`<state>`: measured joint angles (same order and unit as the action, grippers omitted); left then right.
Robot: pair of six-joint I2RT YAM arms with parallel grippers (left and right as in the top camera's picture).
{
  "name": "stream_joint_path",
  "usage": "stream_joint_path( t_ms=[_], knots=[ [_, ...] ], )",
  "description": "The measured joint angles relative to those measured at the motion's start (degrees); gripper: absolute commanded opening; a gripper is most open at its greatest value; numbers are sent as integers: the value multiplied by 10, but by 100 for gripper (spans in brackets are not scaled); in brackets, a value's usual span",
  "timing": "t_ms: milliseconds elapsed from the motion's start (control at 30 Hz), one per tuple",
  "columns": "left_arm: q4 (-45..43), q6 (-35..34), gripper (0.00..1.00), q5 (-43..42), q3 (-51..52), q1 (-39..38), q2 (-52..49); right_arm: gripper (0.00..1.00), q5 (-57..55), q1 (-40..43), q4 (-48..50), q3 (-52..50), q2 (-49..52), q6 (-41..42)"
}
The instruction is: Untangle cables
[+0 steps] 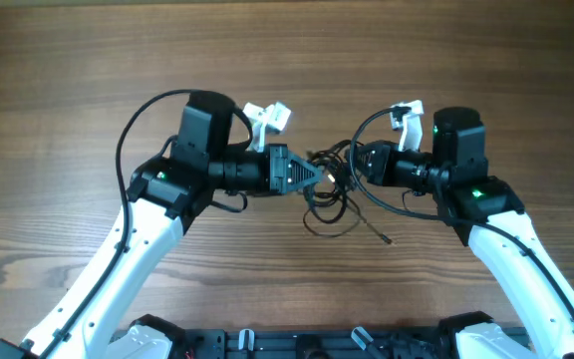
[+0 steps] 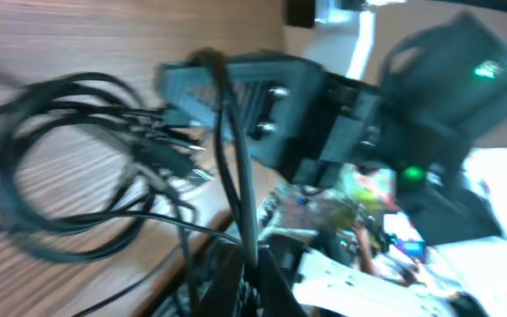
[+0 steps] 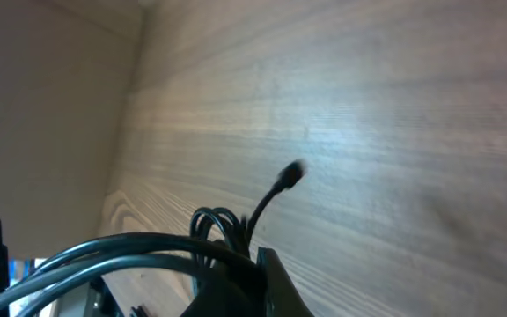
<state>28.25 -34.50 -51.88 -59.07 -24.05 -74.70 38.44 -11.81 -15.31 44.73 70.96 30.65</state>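
The thin black cables [image 1: 329, 204] hang in a loose tangle above the wooden table between my two grippers. One plug end [image 1: 385, 239] trails toward the front. My left gripper [image 1: 314, 172] reaches in from the left. In the left wrist view its jaws [image 2: 252, 262] are shut on one thin strand that runs upward, with the looped cables [image 2: 25, 176] to the left. My right gripper [image 1: 353, 166] reaches in from the right. In the right wrist view its jaws [image 3: 253, 264] are shut on several cable loops [image 3: 221, 222], and a plug [image 3: 293, 169] sticks up beyond them.
Thicker black arm cables [image 1: 128, 130] arc over both arms. The wooden table [image 1: 68, 60] spreads on all sides. The right gripper's grey body [image 2: 271, 106] fills the middle of the left wrist view, close to my left jaws.
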Motion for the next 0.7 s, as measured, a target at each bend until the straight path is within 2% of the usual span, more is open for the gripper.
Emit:
stream_joint_path(
  t_ms=[33, 67, 100, 167, 267, 467, 567, 633, 667, 700],
  knots=[
    [21, 6, 64, 18, 0, 0, 0, 4, -9, 0, -9, 0, 1, 5],
    [46, 11, 81, 39, 0, 0, 0, 4, -20, 3, -14, 0, 3, 9],
    [59, 16, 85, 56, 0, 0, 0, 4, -22, 6, -15, 0, 4, 10],
    [97, 14, 87, 112, 0, 0, 0, 4, -10, 7, -14, 0, 5, 10],
    [109, 16, 89, 172, 0, 0, -1, 4, 38, 7, -2, 0, 5, 10],
    [118, 17, 90, 200, 0, 0, -26, 4, 134, 7, 41, 0, 5, 10],
    [119, 17, 85, 213, 0, 0, -42, 4, 173, 7, 55, 0, 5, 10],
    [110, 17, 62, 219, 0, 0, -52, 4, 182, 7, 55, 0, 5, 10],
    [106, 17, 42, 221, 0, 0, -54, 4, 184, 7, 55, 0, 5, 10],
    [101, 20, 27, 221, 0, 0, -56, 4, 186, 7, 56, 0, 5, 10]
  ],
)
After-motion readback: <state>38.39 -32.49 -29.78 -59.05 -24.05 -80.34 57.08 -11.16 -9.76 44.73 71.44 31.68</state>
